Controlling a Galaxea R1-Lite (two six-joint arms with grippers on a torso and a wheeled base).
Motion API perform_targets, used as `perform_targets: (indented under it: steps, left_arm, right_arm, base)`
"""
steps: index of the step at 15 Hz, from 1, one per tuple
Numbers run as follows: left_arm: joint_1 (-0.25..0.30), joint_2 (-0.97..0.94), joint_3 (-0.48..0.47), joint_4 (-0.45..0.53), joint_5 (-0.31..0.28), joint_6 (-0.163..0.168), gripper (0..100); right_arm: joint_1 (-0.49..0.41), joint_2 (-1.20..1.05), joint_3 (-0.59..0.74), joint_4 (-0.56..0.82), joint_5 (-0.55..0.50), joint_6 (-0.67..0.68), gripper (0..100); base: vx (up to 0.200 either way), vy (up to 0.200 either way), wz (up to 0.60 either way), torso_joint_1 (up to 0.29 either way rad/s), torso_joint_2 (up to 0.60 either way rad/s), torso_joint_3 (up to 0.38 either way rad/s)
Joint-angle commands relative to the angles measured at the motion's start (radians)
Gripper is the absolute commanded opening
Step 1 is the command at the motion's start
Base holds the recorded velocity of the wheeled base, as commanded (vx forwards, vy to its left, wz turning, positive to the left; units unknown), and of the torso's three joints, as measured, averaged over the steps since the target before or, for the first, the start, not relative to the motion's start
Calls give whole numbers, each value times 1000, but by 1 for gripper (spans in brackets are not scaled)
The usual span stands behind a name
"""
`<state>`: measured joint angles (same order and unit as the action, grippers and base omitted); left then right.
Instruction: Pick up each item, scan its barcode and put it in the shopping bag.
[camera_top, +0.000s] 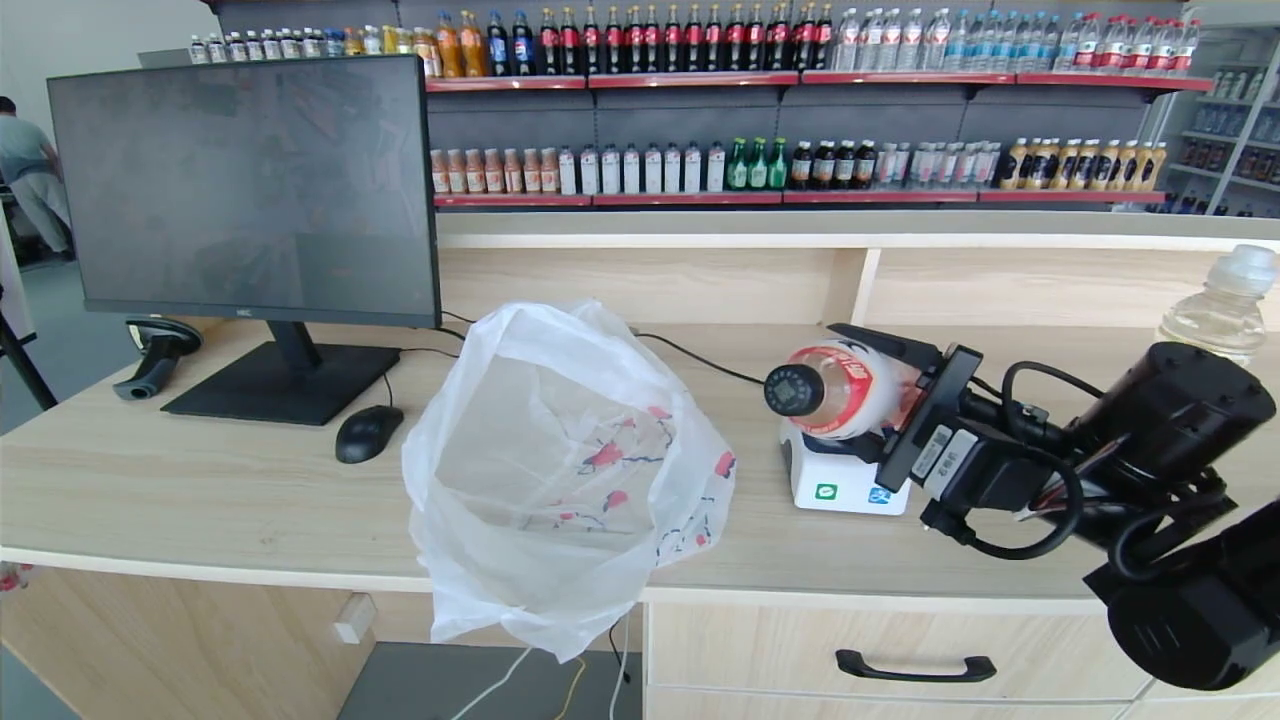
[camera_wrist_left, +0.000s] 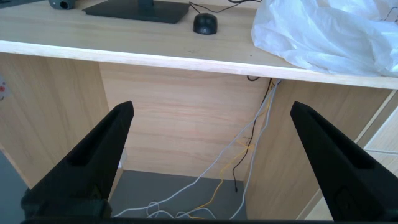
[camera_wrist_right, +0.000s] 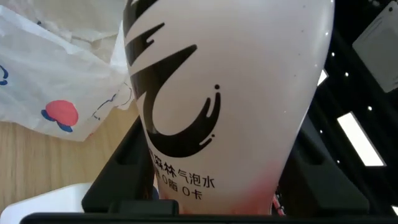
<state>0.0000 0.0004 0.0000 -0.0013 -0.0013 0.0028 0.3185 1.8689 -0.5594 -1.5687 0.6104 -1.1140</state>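
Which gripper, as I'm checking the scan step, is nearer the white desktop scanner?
Right. The right gripper holds the bottle just above the scanner; the left gripper is in front of the counter edge.

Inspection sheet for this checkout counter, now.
Surface: light wood counter, raised ledge behind.
Job's things: bag open, standing near front edge; bottle held sideways above scanner; second bottle upright at far right.
Clutter: monitor, mouse, handheld scanner on the left.
Grippers: right gripper shut on bottle; left gripper open, low before the counter front.
Cables: black cable behind bag; wires hang under counter.
Surroundings: drink shelves behind; drawer below.
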Motion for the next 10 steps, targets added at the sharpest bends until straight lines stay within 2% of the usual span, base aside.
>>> perform_targets:
  steps: [1, 4, 10]
  left_arm:
    - [0, 0, 0, 0, 0, 0, 100]
    - [0, 0, 0, 0, 0, 0, 100]
    - [0, 0, 0, 0, 0, 0, 100]
  right_arm:
    - [-4, 21, -1, -2, 6, -3, 0]
    - [-4, 42, 12, -2, 40, -44, 0]
    - [-3, 39, 33, -2, 42, -78, 0]
  base:
    - [0, 0, 0, 0, 0, 0]
    - [0, 0, 0, 0, 0, 0]
    - [0, 0, 0, 0, 0, 0]
